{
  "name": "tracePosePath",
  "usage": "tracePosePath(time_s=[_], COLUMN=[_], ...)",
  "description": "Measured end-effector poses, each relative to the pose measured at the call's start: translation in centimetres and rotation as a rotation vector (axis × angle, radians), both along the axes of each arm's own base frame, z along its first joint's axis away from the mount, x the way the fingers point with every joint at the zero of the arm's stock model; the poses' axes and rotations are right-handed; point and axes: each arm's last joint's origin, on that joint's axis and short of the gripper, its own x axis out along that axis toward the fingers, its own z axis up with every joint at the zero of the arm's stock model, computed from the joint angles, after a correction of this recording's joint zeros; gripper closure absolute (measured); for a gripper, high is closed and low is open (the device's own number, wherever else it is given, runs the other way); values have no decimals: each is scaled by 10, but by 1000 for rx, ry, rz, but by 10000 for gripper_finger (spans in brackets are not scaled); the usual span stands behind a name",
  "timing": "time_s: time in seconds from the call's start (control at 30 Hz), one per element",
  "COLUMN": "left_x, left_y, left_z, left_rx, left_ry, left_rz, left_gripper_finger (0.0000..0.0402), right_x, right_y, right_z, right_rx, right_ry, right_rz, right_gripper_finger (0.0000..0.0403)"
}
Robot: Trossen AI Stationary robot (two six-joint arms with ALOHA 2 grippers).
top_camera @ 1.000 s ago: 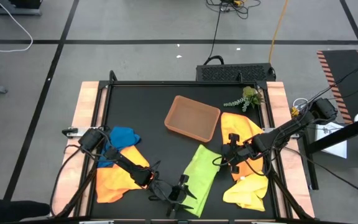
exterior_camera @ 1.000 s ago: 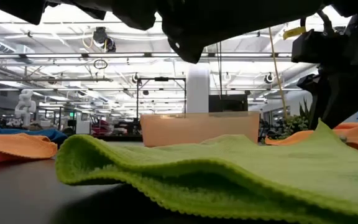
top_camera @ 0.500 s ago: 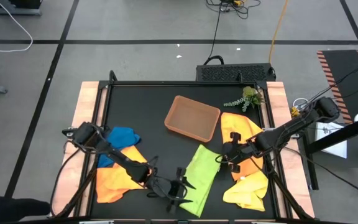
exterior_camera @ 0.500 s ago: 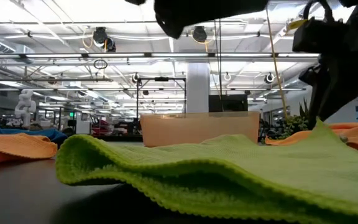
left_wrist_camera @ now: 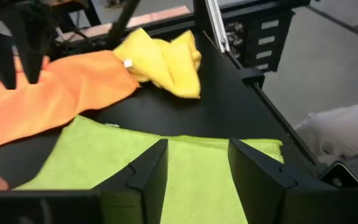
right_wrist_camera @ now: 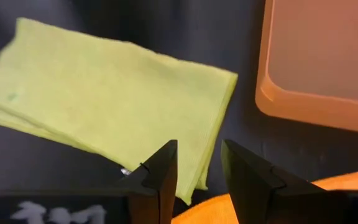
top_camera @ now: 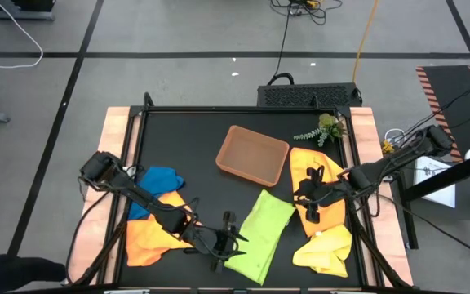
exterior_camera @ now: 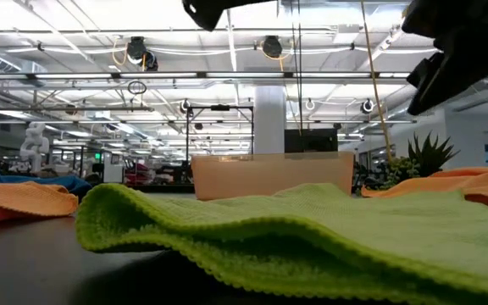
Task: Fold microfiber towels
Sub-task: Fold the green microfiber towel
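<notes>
A lime green microfiber towel (top_camera: 261,234) lies folded into a long strip on the black table, flat on its underside. My left gripper (top_camera: 233,238) hovers open just above its near-left edge, the green cloth (left_wrist_camera: 185,162) showing under and past the open fingers. My right gripper (top_camera: 307,196) hangs open above the table by the towel's far right corner (right_wrist_camera: 219,81), with nothing between its fingers. In the low view both grippers sit high, the left (exterior_camera: 227,8) and the right (exterior_camera: 456,51), clear of the towel (exterior_camera: 295,229).
A brown tray (top_camera: 253,153) stands at the far middle, with a plant sprig (top_camera: 323,129) to its right. A blue towel (top_camera: 158,180) and an orange one (top_camera: 155,233) lie at the left. Another orange towel (top_camera: 321,167) and a yellow one (top_camera: 326,247) lie at the right.
Both grippers have risen off the lime green towel. My left gripper has drawn back a little toward the table's left edge, my right toward the right edge. The towel's far right corner, which stood up beside my right gripper, has sunk flat.
</notes>
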Motion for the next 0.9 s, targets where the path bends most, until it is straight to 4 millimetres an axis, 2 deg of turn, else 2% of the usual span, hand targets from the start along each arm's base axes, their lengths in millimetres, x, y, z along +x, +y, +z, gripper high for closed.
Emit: tracePosePath(time_s=[0.4,0.57,0.9], left_x=[-47,-54,-54], left_y=[38,45,46], left_z=[-17,-26,-27], left_rx=[-187,-219,-227], left_ry=[-163,-168,-163], left_rz=[57,87,95], left_gripper_finger=[249,250,250], right_x=[8,12,16], right_y=[4,6,9], right_z=[19,25,33], right_rx=[-1,-2,29], right_ry=[-206,-287,-376], right_rz=[90,117,143], right_gripper_finger=[284,284,284])
